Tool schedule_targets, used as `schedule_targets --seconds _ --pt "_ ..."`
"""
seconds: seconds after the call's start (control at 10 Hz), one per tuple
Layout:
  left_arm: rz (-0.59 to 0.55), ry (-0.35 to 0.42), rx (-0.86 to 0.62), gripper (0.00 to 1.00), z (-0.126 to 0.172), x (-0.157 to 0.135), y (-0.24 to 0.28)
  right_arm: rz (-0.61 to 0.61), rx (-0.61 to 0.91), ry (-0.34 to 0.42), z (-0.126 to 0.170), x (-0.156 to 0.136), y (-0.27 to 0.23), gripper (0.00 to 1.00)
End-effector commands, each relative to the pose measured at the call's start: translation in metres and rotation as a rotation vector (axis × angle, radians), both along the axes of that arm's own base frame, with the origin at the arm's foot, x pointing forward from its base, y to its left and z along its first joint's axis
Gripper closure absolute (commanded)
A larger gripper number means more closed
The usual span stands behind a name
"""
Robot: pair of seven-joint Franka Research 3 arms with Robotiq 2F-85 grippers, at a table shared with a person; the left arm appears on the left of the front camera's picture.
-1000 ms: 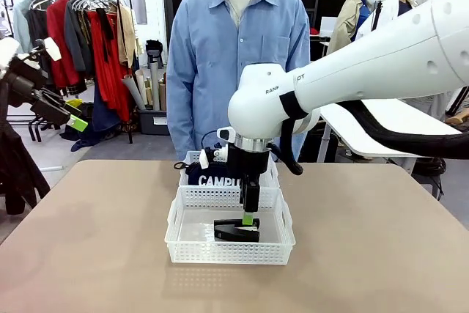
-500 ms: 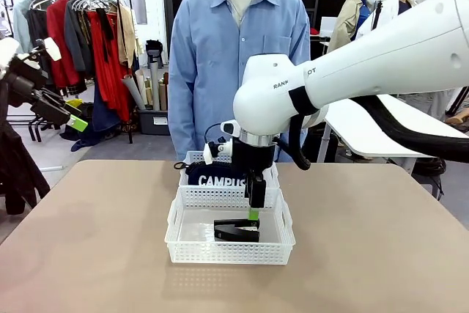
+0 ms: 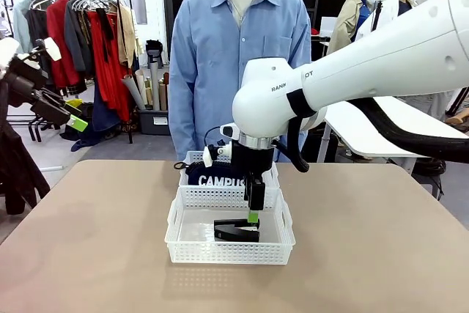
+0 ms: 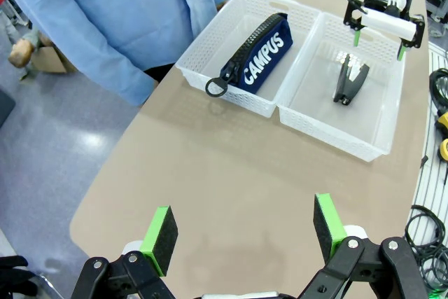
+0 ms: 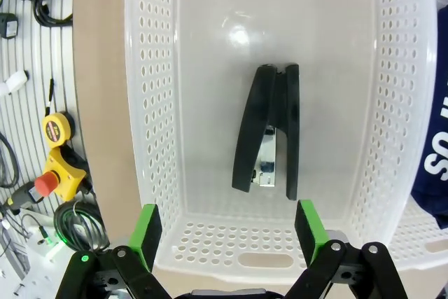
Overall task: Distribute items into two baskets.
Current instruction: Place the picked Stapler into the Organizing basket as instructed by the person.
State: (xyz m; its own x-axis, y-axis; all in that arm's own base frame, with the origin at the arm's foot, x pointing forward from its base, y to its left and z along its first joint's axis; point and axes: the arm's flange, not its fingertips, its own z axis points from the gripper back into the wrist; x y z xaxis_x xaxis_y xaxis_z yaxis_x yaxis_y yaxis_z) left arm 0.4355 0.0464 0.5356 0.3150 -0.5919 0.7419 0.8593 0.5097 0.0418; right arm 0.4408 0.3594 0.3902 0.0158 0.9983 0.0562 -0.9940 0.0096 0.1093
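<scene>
Two spread-jawed grippers, right gripper [image 5: 225, 225] above black stapler [image 5: 267, 133], hinged halves splayed, metal showing.

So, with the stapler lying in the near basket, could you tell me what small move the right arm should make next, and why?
Probably lift the right gripper straight up, clear of the near basket. Its green pads are spread open and empty, the stapler lies loose on the basket floor, and the pouch already sits in the far basket, so both items look placed.
</scene>
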Motion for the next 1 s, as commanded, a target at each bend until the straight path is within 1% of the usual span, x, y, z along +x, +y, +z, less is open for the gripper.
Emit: schedule_targets --seconds 0.0,0.8,0.9 --pt "0.006 0.004 -0.003 0.00 0.001 -0.001 0.000 -0.004 0.007 0.000 0.003 0.000 0.001 0.00" --pt "0.006 0.004 -0.003 0.00 0.001 -0.001 0.000 0.000 0.000 -0.001 0.000 0.000 0.000 0.00" --pt "0.006 0.004 -0.003 0.00 0.001 -0.001 0.000 -0.094 0.043 0.008 0.023 0.004 -0.020 0.00"
